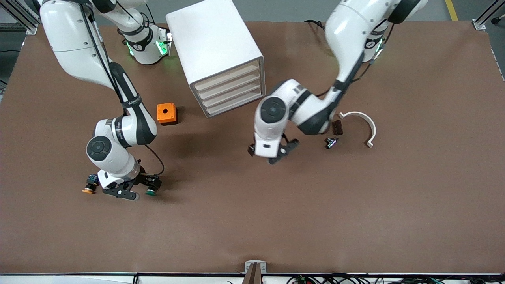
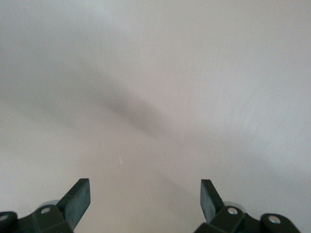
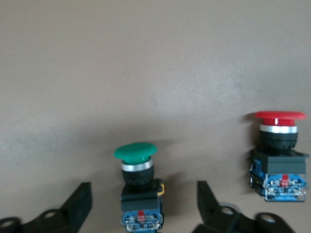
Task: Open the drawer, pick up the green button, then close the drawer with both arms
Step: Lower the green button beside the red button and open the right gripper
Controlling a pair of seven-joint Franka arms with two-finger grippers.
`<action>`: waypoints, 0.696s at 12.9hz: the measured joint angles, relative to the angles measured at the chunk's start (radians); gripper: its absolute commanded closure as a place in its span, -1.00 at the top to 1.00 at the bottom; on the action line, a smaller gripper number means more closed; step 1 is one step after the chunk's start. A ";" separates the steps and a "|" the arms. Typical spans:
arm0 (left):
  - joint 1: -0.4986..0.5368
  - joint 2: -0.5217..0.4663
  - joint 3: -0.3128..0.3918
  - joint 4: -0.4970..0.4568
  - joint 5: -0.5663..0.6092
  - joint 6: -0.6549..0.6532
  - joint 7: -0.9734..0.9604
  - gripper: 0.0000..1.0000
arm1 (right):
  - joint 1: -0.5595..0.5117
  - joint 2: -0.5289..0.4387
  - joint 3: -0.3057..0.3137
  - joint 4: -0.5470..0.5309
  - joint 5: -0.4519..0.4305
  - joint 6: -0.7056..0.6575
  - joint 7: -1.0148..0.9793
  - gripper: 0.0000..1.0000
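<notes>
Drawers all shut, green button lying out on the desk

Cabinet [image 1: 221,55] and its top drawer [image 1: 227,77] closed; left gripper [image 1: 272,152] hovers open-jawed; right gripper [image 1: 132,189], jaws apart, straddles the button [image 3: 137,187] beside a red-capped [image 3: 279,158] one

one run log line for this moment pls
drawer: shut | green button: on table, between open right gripper fingers | left gripper: open, empty

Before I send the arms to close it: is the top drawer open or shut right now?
Shut. The drawer has its front flush with the three below in the cabinet.
</notes>
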 measured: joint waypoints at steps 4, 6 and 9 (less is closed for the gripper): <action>0.193 -0.096 0.002 -0.002 0.003 -0.049 0.205 1.00 | 0.000 -0.051 0.001 0.073 -0.011 -0.194 -0.028 1.00; 0.272 -0.141 0.003 -0.002 0.005 -0.105 0.343 1.00 | -0.005 -0.127 0.000 0.118 -0.012 -0.361 -0.084 1.00; 0.381 -0.242 0.003 -0.001 0.038 -0.224 0.518 1.00 | -0.039 -0.253 -0.001 0.167 -0.014 -0.601 -0.194 1.00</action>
